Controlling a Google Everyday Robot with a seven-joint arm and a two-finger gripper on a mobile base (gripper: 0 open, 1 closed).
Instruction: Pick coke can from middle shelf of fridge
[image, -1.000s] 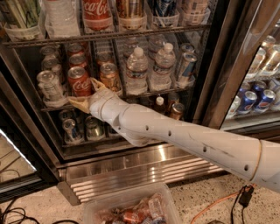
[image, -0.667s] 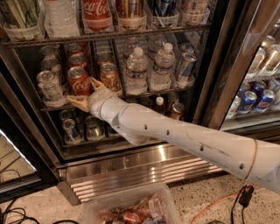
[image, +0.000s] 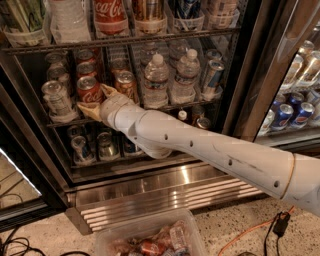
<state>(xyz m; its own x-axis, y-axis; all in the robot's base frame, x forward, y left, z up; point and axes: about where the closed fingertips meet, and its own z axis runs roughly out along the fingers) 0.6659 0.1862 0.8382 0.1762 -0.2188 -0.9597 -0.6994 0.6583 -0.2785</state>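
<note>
several risks logged from single camera view. judged main one a sideways knock: found coke can (image: 89, 89) packed tight in its lane on middle shelf (image: 65, 121), just beside copper-orange can (image: 126, 85) on one side and pale can (image: 56, 97) on other, so feared any slewing of gripper (image: 96, 99) toppling a neighbour. rated second risk a low, skewed grip: saw tan fingers (image: 108, 91) set diagonally across can's lower part, one up beside its right flank, other down at its left base near shelf edge; expected can to tilt or slip out on closing and pulling. flagged shelf lip and lane dividers as snag points during withdrawal. noted open bin (image: 100, 235) on floor below, under any dropped can.

pose: recorded white arm (image: 210, 150) stretched from lower right up and left through open front of fridge (image: 165, 195), forearm crossing before lower rack, wrist bent up to middle shelf. found gripper at shelf's front, fingers apart and straddling coke can, not clamped as far as could be seen; could not confirm contact. found can upright, seated on rack.
</note>
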